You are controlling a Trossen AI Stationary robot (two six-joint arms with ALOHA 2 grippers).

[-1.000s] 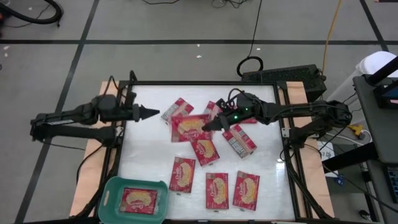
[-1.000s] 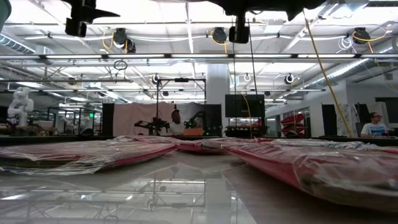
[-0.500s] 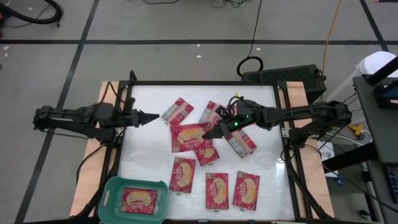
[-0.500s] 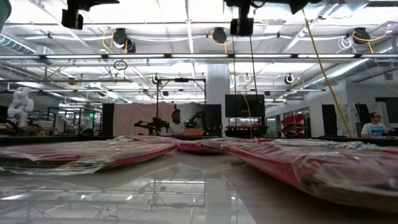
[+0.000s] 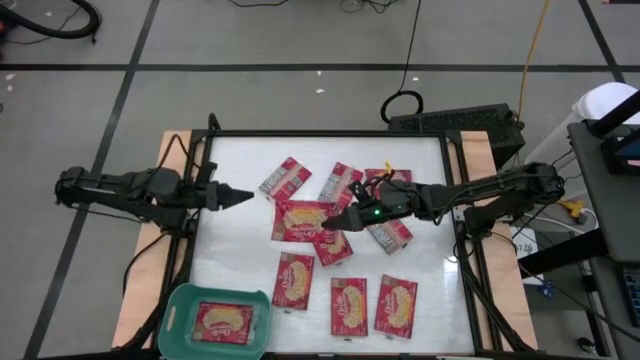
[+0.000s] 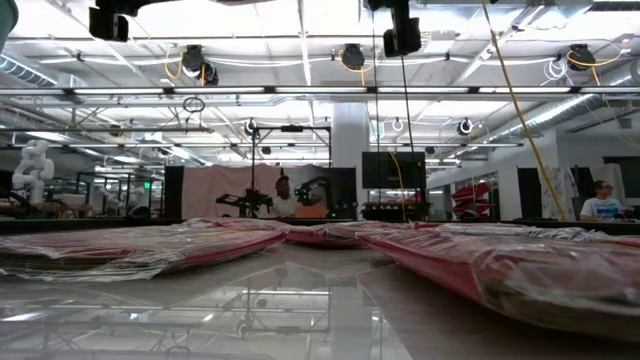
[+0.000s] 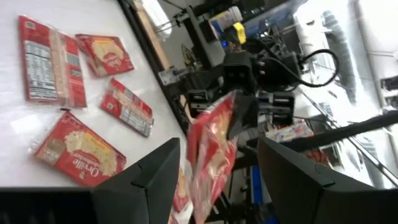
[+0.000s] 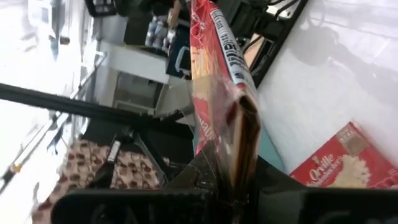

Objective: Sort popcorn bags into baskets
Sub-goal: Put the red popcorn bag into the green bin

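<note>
High view, right gripper (image 5: 335, 222): over table centre, jaws clamped tight on a red popcorn bag (image 5: 300, 219), which it held at the bag's right edge, above the others.
High view, left gripper (image 5: 245, 195): near table's left edge, pointing twd the held bag, well apart from it; holding nothing. Fingers read as one point from above, so gap can't be judged here.
High view, loose bags: three behind the held one (image 5: 285, 178) (image 5: 341, 181), one w/ grey back panel up under right arm (image 5: 388, 234), one part hidden under held bag (image 5: 331, 248), three in a front row (image 5: 293, 279) (image 5: 349, 305) (image 5: 396, 304).
High view, basket (image 5: 178, 312): teal, front-left corner of table (image 5: 420, 160), one bag inside (image 5: 222, 322), lying flat.
Low view, bags: red packets in clear wrap lay flat across the shiny table top (image 6: 300, 300), nearest at right (image 6: 520, 275). Grippers' tips not seen, only arm parts at top.
Low view, room: a person at far right (image 6: 601, 203), another at centre back (image 6: 284, 193).
Left wrist view, left gripper (image 7: 217, 168): fingers (image 7: 146, 171) stood apart w/ a wide gap, nothing between them. Held bag (image 7: 211, 152) hung edge-on beyond, in the other gripper.
Right wrist view, right gripper (image 8: 233, 186): closed on bag's (image 8: 217, 93) edge, bag upright, barcode side showing. Another bag (image 8: 348, 163) flat on table beyond.
</note>
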